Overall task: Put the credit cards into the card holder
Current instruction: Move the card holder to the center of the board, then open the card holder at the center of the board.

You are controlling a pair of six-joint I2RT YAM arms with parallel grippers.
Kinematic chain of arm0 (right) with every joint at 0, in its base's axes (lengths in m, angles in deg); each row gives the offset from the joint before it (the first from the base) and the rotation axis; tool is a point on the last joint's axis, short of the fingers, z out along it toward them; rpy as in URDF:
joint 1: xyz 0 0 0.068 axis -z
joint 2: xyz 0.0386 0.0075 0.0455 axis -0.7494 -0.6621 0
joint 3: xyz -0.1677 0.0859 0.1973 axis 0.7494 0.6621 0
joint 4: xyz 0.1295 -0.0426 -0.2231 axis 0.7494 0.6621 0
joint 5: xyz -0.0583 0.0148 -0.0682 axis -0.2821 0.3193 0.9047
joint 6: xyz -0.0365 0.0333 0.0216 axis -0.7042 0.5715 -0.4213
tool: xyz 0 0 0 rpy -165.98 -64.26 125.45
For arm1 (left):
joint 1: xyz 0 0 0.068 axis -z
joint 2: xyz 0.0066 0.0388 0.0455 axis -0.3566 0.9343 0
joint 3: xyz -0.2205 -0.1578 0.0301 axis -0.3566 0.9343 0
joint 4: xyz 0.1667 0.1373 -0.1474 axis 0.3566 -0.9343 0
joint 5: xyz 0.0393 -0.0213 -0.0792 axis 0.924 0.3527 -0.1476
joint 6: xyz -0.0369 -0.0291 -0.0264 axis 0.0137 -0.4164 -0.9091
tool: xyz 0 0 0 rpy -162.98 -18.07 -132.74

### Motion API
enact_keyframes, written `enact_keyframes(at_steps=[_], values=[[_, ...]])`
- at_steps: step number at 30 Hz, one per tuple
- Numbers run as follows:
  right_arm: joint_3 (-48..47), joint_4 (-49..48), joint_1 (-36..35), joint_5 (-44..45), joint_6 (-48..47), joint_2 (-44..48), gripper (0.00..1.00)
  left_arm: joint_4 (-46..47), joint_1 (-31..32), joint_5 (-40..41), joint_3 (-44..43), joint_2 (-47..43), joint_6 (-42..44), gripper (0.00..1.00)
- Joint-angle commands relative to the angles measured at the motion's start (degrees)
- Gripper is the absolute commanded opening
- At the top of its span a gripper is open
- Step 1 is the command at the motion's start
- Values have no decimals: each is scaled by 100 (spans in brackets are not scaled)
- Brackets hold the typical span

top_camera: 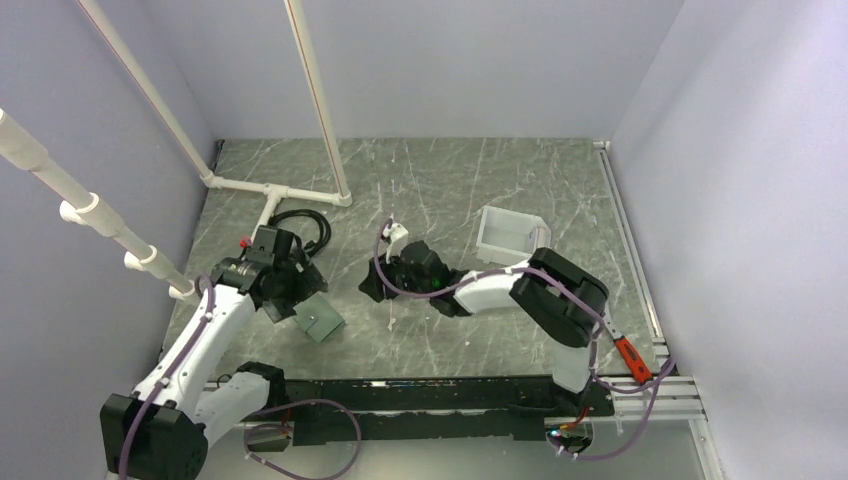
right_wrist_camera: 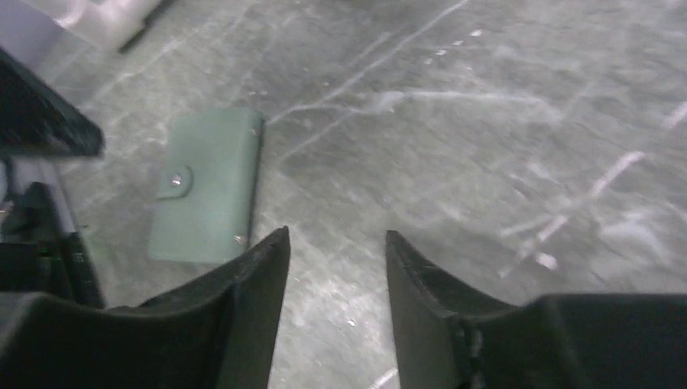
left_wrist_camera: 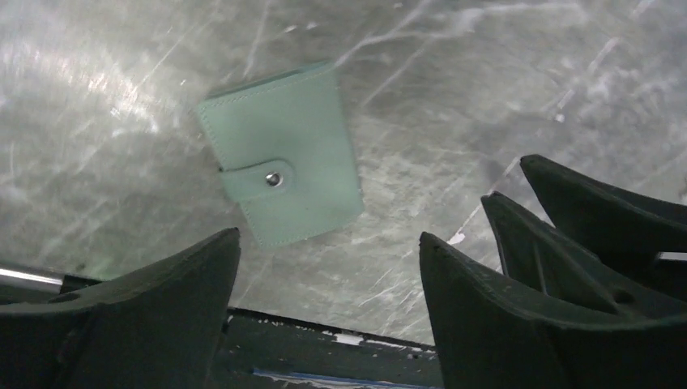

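Closed card holder (left_wrist_camera: 279, 166) on table (left_wrist_camera: 486, 97), left gripper (left_wrist_camera: 330, 235) spread

The left arm reaches from its base toward one o'clock, its left gripper (left_wrist_camera: 330, 235) spread wide, holding nothing. The right arm folds toward nine o'clock, its right gripper (right_wrist_camera: 336, 233) low, jaws partly apart.

The card holder (top_camera: 320, 321) lies flat with bare worktop (top_camera: 450, 340) on its near and right sides, while the left gripper (top_camera: 297, 299), fingers (left_wrist_camera: 146, 324) spread, crowds its far-left edge. The right arm (top_camera: 490, 290) lies across the middle, the white bin (top_camera: 505, 235) stands just beyond it, and white pipes (top_camera: 280, 190) with 1 black cable loop (top_camera: 305, 222) fence the far-left corner.
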Motion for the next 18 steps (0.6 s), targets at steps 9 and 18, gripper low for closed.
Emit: enact_keyframes(at_steps=[9, 18], values=[[-1814, -12, 556, -3786, 3532, -1730, 55, -79, -102, 936, 1054, -223, -2169, 69], [-2815, 2089, 423, -3367, 3164, -2104, 55, 727, -339, 1040, 1724, 313, -2331, 20]])
